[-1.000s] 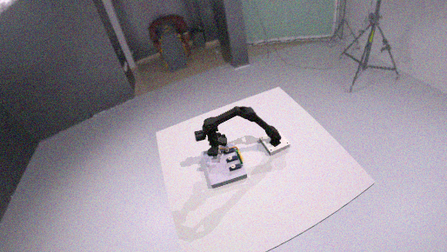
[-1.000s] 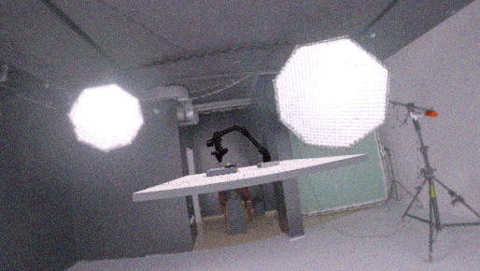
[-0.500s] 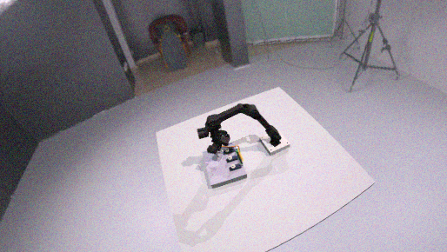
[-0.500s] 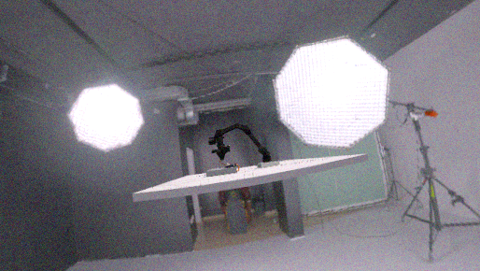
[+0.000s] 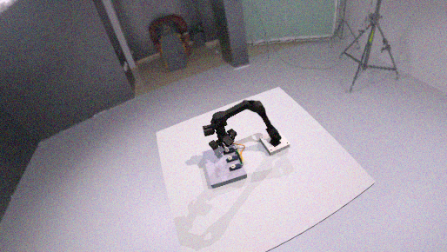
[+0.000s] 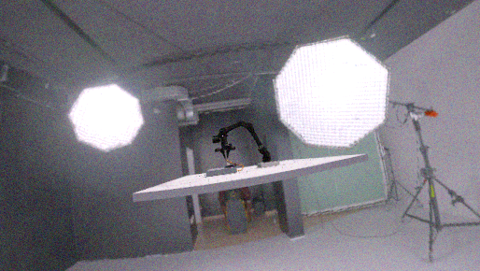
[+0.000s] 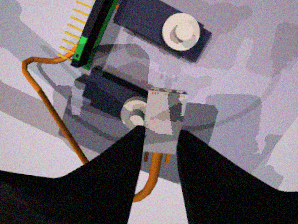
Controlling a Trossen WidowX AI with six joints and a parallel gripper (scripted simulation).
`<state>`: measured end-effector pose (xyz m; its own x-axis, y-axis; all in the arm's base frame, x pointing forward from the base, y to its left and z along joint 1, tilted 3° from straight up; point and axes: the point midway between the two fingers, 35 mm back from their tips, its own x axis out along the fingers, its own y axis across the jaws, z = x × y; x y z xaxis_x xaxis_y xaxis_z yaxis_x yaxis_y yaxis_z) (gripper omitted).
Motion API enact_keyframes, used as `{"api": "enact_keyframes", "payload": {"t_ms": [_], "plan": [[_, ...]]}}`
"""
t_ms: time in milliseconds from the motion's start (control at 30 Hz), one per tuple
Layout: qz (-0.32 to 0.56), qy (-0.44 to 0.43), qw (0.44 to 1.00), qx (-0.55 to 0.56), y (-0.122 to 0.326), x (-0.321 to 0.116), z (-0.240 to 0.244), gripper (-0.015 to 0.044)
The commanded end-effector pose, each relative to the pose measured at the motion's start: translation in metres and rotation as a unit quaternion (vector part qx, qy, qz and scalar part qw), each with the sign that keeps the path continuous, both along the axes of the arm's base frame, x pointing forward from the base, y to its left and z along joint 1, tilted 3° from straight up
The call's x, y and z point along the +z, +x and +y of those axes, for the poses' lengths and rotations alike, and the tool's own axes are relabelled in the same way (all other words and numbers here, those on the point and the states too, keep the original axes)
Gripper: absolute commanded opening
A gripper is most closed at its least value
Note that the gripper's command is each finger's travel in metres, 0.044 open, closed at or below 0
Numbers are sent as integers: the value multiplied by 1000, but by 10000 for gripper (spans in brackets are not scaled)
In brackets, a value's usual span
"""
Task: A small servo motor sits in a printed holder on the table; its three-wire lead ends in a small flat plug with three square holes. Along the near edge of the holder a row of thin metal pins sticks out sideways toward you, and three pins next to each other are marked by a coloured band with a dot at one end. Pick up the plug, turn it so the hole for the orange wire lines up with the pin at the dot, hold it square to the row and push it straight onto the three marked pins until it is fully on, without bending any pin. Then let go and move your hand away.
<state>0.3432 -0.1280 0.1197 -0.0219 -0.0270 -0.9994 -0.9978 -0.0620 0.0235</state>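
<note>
My gripper (image 5: 219, 150) (image 6: 227, 162) (image 7: 161, 135) is shut on the pale, see-through plug (image 7: 161, 117), whose hole end points up in the wrist view. It holds the plug above the holder (image 5: 227, 175) (image 6: 220, 172) (image 7: 240, 60), to the right of the nearest servo (image 7: 111, 95). The orange lead (image 7: 54, 114) loops left of the plug, passes behind a finger and enters the plug's bottom end. The row of yellow pins (image 7: 74, 20) is at upper left, apart from the plug. A green band (image 7: 82, 46) marks its lower end. The dot is too small to tell surely.
More servos with white horns stand on the holder, one (image 7: 150, 22) at the top of the wrist view. The dark header block (image 7: 95, 30) lies beside the pins. The arm's white base plate (image 5: 282, 147) is on the table (image 5: 304, 187) to the right of the holder.
</note>
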Motion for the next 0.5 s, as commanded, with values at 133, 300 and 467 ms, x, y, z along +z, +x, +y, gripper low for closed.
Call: {"api": "enact_keyframes", "payload": {"t_ms": [133, 300, 467], "plan": [[-3, -4, 990, -144, -21, 3, 8, 0], [-5, -6, 974, -229, -34, 3, 13, 0], [-7, -8, 950, -311, -47, 3, 18, 0]]}}
